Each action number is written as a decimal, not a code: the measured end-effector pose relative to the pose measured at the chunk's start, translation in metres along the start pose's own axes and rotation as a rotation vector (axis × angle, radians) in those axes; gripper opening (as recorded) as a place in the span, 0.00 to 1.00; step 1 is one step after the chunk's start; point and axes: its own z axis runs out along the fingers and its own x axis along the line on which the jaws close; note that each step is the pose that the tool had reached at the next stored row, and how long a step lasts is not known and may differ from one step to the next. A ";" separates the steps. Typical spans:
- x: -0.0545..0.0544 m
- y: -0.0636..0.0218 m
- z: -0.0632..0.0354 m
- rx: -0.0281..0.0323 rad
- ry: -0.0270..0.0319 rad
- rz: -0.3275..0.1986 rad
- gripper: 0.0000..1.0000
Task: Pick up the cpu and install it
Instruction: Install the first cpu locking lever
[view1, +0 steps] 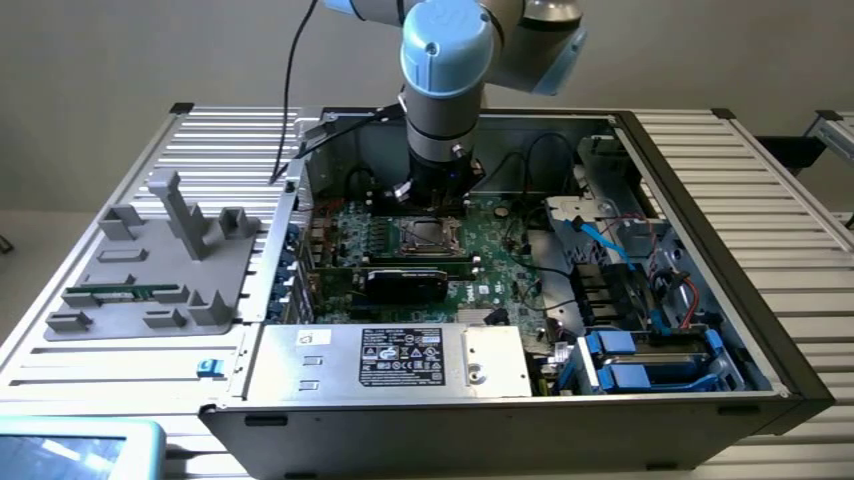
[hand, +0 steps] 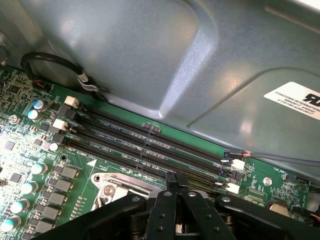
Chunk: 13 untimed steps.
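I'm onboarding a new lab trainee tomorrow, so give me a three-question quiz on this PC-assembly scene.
1. True or false: the gripper is shut, its tips meeting above the motherboard.
2. The gripper tips sit nearest to: A) the grey fixture tray, B) the CPU socket, C) the blue drive bays.
3. Fill in: the long dark memory slots are ____ (filled/empty).

Key: 1 true; 2 B; 3 empty.

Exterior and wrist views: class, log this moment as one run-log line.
arm: inside case | tool: shut, over socket | memory slots: empty | stick: on grey tray
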 end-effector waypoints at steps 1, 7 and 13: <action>0.000 -0.0004 -0.0001 -0.0004 0.0000 -0.001 0.09; 0.000 -0.0013 -0.0006 -0.0001 0.0008 -0.002 0.09; -0.001 -0.0017 -0.0005 -0.0008 0.0019 -0.005 0.09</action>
